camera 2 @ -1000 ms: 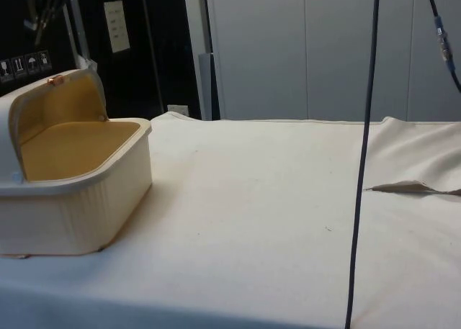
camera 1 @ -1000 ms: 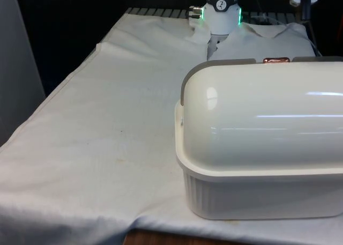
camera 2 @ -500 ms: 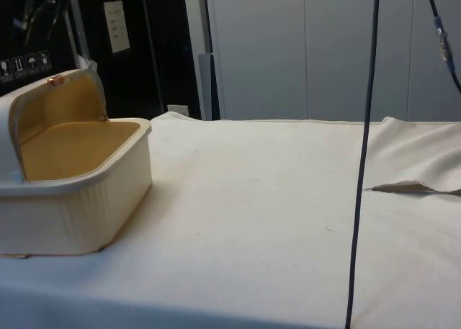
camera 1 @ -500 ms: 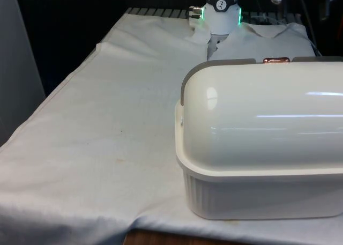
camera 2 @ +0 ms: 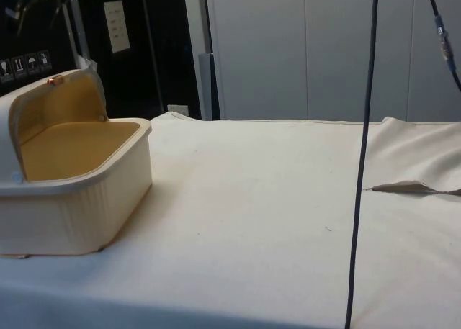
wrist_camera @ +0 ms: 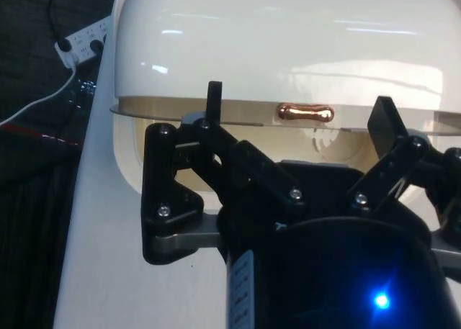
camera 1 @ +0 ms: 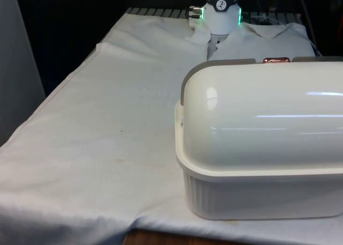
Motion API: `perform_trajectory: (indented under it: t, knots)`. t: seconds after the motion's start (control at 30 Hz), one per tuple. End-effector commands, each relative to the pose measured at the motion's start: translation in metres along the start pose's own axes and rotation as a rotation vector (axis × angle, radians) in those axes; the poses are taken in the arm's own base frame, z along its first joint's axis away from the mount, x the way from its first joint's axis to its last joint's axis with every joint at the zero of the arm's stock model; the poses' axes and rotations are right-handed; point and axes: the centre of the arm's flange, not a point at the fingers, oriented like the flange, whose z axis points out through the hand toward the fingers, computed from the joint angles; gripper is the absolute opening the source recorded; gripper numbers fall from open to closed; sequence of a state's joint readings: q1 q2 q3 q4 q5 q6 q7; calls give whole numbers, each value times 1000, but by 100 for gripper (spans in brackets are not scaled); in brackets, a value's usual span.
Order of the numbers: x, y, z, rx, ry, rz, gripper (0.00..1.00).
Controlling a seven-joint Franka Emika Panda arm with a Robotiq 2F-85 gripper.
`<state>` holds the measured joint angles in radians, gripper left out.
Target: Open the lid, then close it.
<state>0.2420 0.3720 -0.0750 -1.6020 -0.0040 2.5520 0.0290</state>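
A cream bread box stands at the front view's right, its back to that camera. Its rounded lid is rolled back, with the copper handle at the top. From the side the box is open, showing a bare yellowish inside and the handle on the raised lid edge. In the wrist view my gripper is open wide, its black fingers held apart and off the lid. The copper handle lies beyond the gap, untouched, and nothing is held.
White cloth covers the table, which drops off along the front view's left. A black cable hangs down in the side view, near a fold in the cloth. A power strip with cables lies on the floor beside the table.
The dark gripper parts seen at the top of the front view have risen almost out of the picture. The box and its rolled-back lid have not moved.
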Motion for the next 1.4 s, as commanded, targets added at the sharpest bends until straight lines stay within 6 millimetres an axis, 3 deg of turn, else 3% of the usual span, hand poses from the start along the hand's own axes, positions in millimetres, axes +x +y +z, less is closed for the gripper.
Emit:
perform_trajectory:
  t: [0.0, 0.63, 0.9, 1.2, 1.23, 1.37]
  knots:
    - [1, 1, 0, -1, 2, 0, 100]
    - [25, 7, 19, -22, 30, -13, 99]
    - [26, 8, 21, -28, 32, -18, 52]
    - [26, 7, 23, -28, 35, -20, 9]
    - [25, 7, 24, -27, 37, -22, 0]
    - [23, 4, 26, -21, 37, -32, 0]
